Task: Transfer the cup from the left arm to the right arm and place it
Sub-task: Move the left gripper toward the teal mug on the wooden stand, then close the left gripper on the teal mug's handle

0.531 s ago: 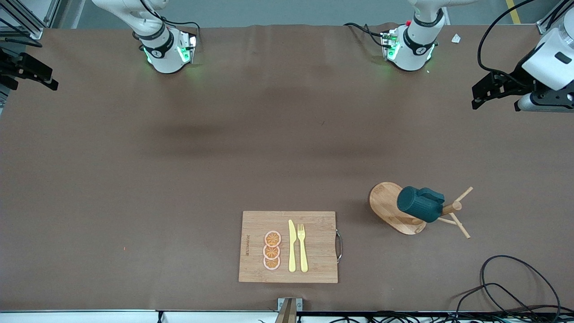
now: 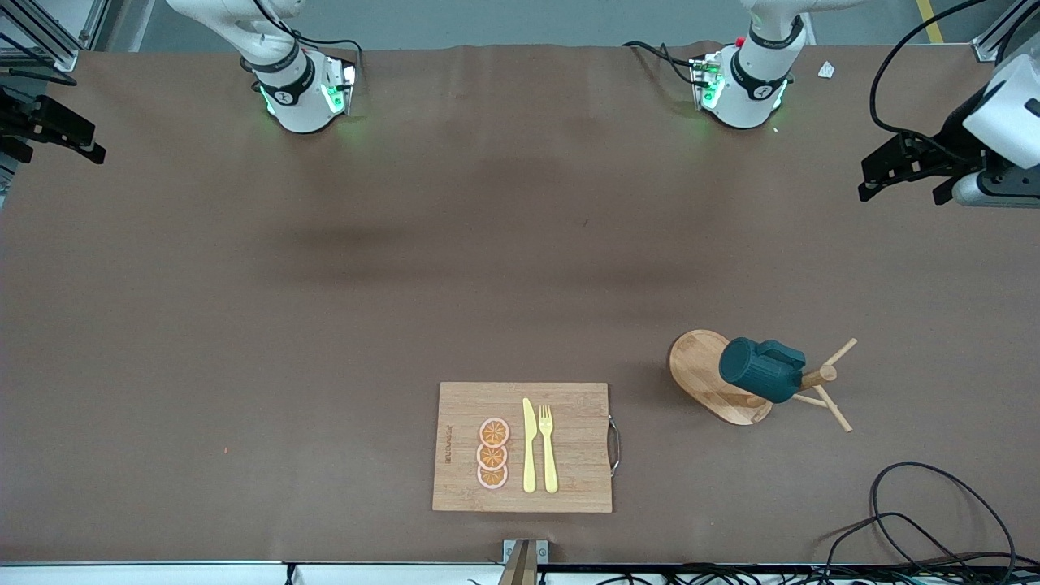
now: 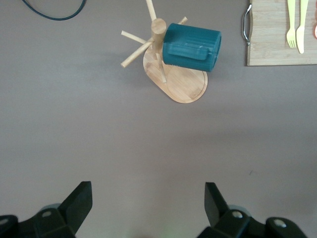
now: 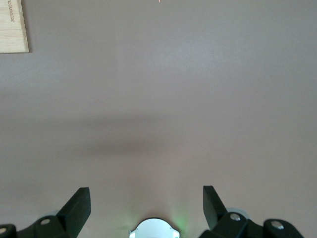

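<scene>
Teal cup (image 2: 761,370): it hung sideways on a peg of the wooden mug tree (image 2: 719,375), toward my left arm's end of the table, untouched by either of my grippers.
Change: in the half second before this, my left gripper (image 2: 900,169) had drifted slightly outward at the table's edge; the cup, the tree and the cutting board (image 2: 569,406) had not moved at all.
Meaning: I judged the task barely begun, with the reach to the cup ahead of me and the handover not yet possible.
Left arm pose: it was raised over the table's edge at its own end, well apart from the cup, its wrist camera looking down at the mug tree.
Left jaws: spread wide, holding nothing (image 3: 146,201).
Right arm pose: it waited over bare brown table at its own end.
Right jaws: my right gripper (image 4: 146,203) stood wide apart, empty.
Board: knife (image 2: 529,445), fork (image 2: 548,447) and orange slices (image 2: 492,453) lay on it, nearer the front camera than the cup.
</scene>
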{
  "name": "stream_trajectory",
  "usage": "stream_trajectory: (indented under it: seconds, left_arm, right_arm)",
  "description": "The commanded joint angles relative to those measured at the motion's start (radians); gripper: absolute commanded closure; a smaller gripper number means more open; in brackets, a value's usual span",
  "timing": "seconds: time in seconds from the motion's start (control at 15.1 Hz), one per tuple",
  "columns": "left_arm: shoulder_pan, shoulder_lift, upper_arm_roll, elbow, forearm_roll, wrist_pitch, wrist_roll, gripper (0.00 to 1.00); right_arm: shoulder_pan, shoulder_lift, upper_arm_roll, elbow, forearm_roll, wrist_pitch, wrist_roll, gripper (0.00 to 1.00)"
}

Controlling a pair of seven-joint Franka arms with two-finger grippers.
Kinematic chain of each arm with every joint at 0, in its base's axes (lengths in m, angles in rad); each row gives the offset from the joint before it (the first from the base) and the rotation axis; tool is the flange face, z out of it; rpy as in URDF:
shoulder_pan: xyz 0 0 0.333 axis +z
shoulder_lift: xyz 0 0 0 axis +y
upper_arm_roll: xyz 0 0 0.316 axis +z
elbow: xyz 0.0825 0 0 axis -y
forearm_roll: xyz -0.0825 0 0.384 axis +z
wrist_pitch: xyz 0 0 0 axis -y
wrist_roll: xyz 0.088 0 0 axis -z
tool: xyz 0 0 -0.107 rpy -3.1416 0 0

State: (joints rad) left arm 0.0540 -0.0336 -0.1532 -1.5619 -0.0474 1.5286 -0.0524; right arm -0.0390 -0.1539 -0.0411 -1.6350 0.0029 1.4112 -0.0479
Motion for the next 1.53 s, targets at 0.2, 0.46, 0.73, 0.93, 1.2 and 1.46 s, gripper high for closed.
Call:
stream_trajectory:
  seconds: [0.2, 0.46, 0.73, 0.93, 1.2, 1.46]
  left_arm:
    - [0.003, 0.145, 0.004, 0.103, -0.026, 0.021, -0.093, 0.0]
    - [0.006, 0.195, 0.006, 0.112, -0.083, 0.14, -0.282, 0.0]
    - [0.006, 0.256, 0.006, 0.108, -0.123, 0.252, -0.544, 0.0]
    - [0.003, 0.27, 0.006, 0.03, -0.186, 0.391, -0.754, 0.02]
    - [0.001, 0.271, 0.001, -0.056, -0.209, 0.513, -1.028, 0.09]
    - [0.0, 0.273, -0.002, -0.138, -0.313, 0.61, -1.179, 0.14]
  right_arm:
    - [-0.018, -0.012, 0.009, -0.006, 0.0, 0.005, -0.013, 0.0]
    - [-0.018, -0.012, 0.009, -0.006, -0.001, 0.005, -0.012, 0.0]
    - [-0.016, -0.012, 0.009, -0.006, -0.001, 0.005, -0.012, 0.0]
    - [-0.015, -0.012, 0.009, -0.006, -0.003, 0.005, -0.012, 0.0]
    - [-0.015, -0.012, 0.009, -0.006, -0.004, 0.006, -0.012, 0.0]
    - [-0.016, -0.012, 0.009, -0.006, -0.004, 0.006, -0.012, 0.0]
